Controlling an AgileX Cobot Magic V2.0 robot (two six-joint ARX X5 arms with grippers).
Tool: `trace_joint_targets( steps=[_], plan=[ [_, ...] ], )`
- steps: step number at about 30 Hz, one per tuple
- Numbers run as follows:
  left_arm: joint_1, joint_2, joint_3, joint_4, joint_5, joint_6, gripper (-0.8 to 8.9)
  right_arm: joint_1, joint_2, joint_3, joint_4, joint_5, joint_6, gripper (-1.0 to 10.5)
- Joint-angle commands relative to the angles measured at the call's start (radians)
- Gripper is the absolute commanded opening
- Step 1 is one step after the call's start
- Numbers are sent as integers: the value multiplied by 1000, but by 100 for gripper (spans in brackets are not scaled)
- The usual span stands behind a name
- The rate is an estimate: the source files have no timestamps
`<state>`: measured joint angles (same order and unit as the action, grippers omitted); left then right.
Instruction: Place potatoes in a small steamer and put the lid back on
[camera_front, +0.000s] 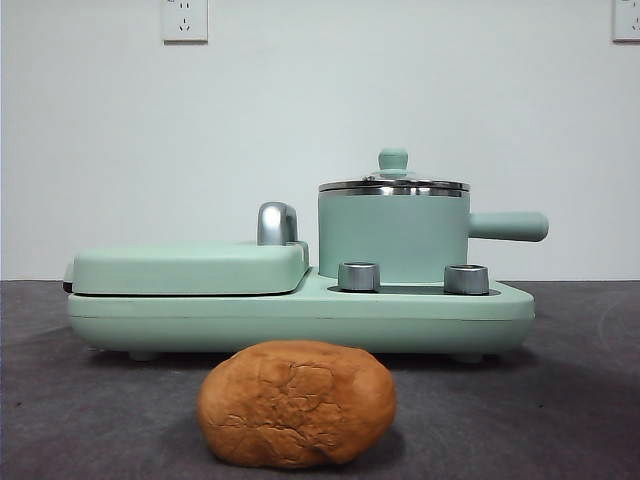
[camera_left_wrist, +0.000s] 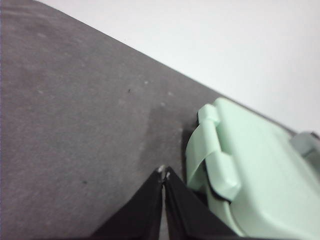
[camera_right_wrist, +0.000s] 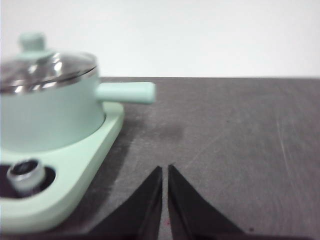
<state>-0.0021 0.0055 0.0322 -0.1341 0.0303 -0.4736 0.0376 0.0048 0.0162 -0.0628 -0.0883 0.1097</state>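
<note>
1. Clearly nothing of the task is begun: the lid (camera_front: 394, 183) sits shut on the small steamer (camera_front: 393, 235), so lifting it off looks to be the step in hand.
2. Far left on the table (camera_front: 60, 400), the left gripper (camera_left_wrist: 163, 174) hangs over bare mat just beside the griddle (camera_front: 188, 267), its jaws clenched tip to tip and holding nothing.
3. Left of centre, one griddle lies flat and closed on the base unit (camera_front: 300, 315), with one chrome handle (camera_front: 277, 223) at its right end.
4. Near and centre, one small bread loaf (camera_front: 296, 403) rests on the table in front of the base, apart from it.
5. Right of centre, one small steamer stands on the base behind two metal knobs (camera_front: 359, 276), its stubby handle (camera_front: 508, 226) pointing right.
6. On the right, the right gripper (camera_right_wrist: 164, 172) hovers over open table near the steamer's handle, jaws closed together and empty.
7. To do the step well, I judge the right gripper should open first, come down straight over the one small lid knob (camera_front: 393, 158), pinch it squarely, and lift vertically, since the glass and steel rim could slip or drag the pot.
8. Setting the lid on free table to the right would leave the way to the bread clear.
</note>
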Motion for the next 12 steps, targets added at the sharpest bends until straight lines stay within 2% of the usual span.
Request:
trace_joint_targets(
  steps=[1,4,7,12],
  plan=[
    [0,-2,-18,53,4,-45,6,-1,-1,-4,29,16,207,16],
    [0,-2,-10,136,8,-48,6,-1,-1,1,72,8,285,16],
    [0,-2,18,181,24,-59,6,0,-1,21,125,-35,309,16],
    [0,13,113,87,27,-58,7,0,3,113,68,-50,315,16]
  ],
)
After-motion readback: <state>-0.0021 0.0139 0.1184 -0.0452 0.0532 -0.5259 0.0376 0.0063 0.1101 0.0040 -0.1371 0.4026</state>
